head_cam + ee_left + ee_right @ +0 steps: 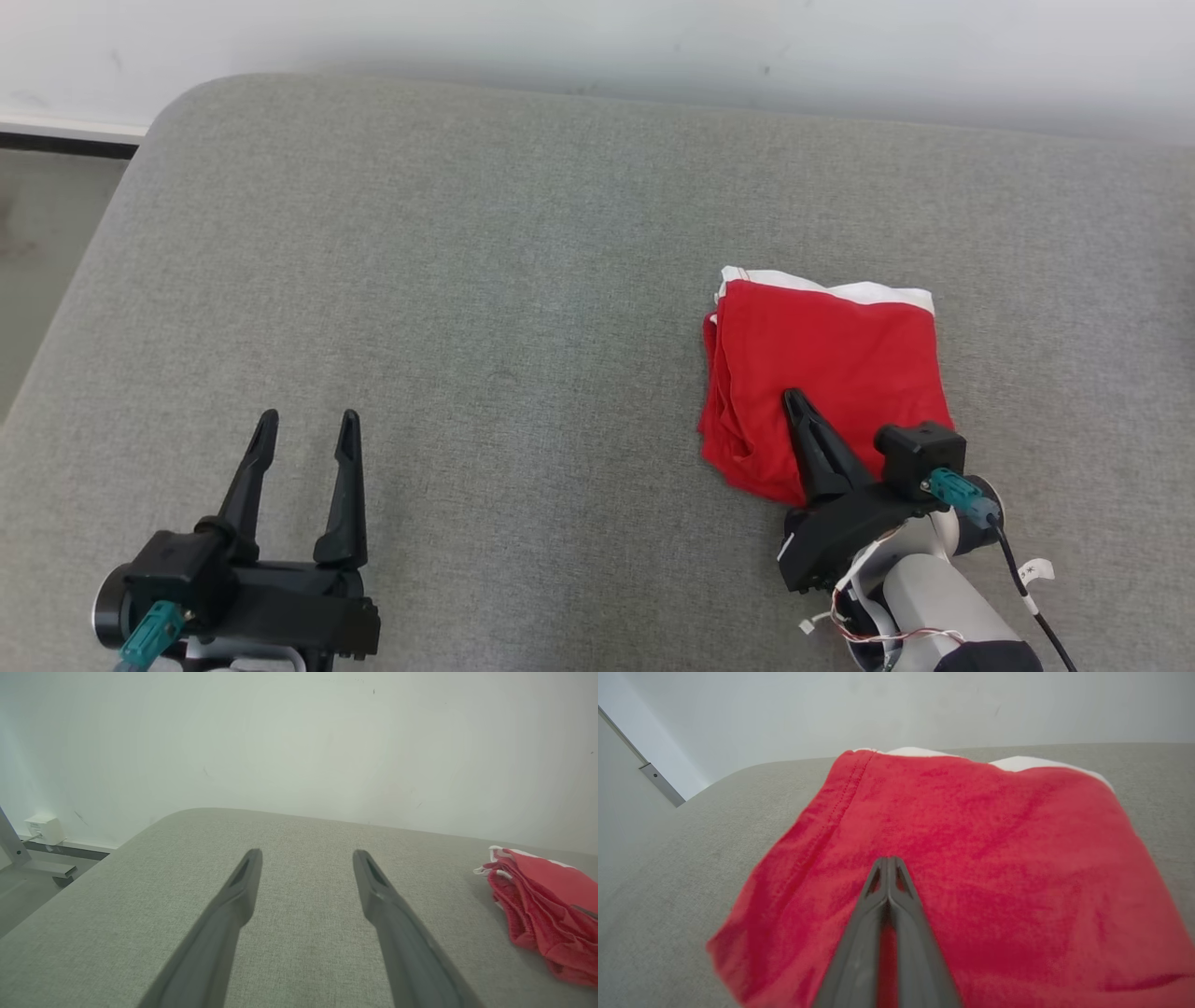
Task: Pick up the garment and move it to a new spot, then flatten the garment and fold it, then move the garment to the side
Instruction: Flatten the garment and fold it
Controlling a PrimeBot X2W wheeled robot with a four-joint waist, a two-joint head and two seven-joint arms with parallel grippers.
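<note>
Head view: right pincer (793, 399) closed atop folded red garment (840, 345); left pincer (309, 417) spread wide.

**Right wrist: closed fingers over red garment**

Right gripper (888, 862) comes up from 6 o'clock, both fingers pressed together, tips at frame centre over the red garment (971, 835). Can't tell if any cloth is pinched. The garment lies folded and flat on the grey cushion (668, 882), with a stitched hem toward 10 o'clock. A white trim (1017, 763) peeks out at its far edge, 12 to 1 o'clock. Pale wall (878, 709) behind at 12; metal strip (654, 772) at 10 o'clock.
</note>
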